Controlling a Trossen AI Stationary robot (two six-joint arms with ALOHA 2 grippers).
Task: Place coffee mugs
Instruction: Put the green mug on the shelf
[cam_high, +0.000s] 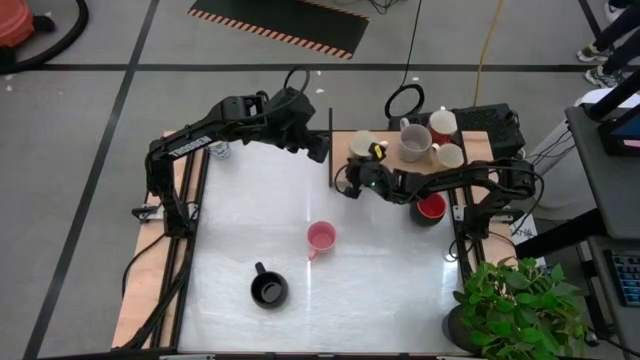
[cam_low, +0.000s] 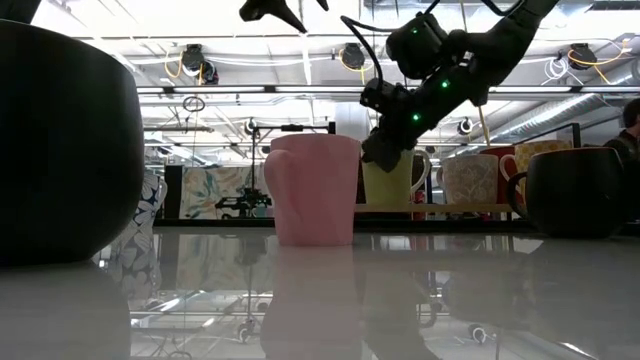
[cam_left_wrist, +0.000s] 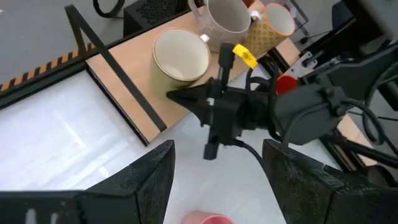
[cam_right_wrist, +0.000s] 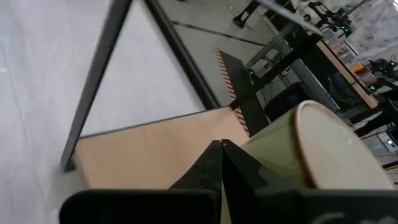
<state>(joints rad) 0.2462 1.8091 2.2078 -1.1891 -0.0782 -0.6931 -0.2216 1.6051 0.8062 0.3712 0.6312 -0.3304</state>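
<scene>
Since the right hand (cam_high: 350, 187) sits with its fingers pressed together right beside the cream mug (cam_high: 363, 145), at the near edge of the wooden shelf (cam_high: 480, 150), the chief worry is a bump rather than a grip. The closed fingers hold nothing, and in the right wrist view their tips lie just against or next to the mug's wall (cam_right_wrist: 292, 155); I cannot tell whether they touch. A push from here could slide the mug into its neighbours, or tip it off the shelf edge onto the white surface (cam_high: 250, 220).

To the right of it stand a grey mug (cam_high: 415, 140), a yellowish mug (cam_high: 449, 155) and a red-and-white mug (cam_high: 442, 123), packed close, so one shove may knock several. A black mug with a red inside (cam_high: 430, 207) sits under the right arm near the edge of the surface, where the arm's elbow or cable could catch it on a swing.

Out on the surface, the pink mug (cam_high: 320, 237) and the black mug (cam_high: 268, 290) stand upright, well apart. Any mug carried down toward them risks clipping the pink one, which lies nearest the arm's path.

Across the upright black bar (cam_high: 330, 150), the left hand (cam_high: 318, 150) hovers with fingers spread and empty, close to the right hand. If both move at once, they could collide over the shelf edge.
</scene>
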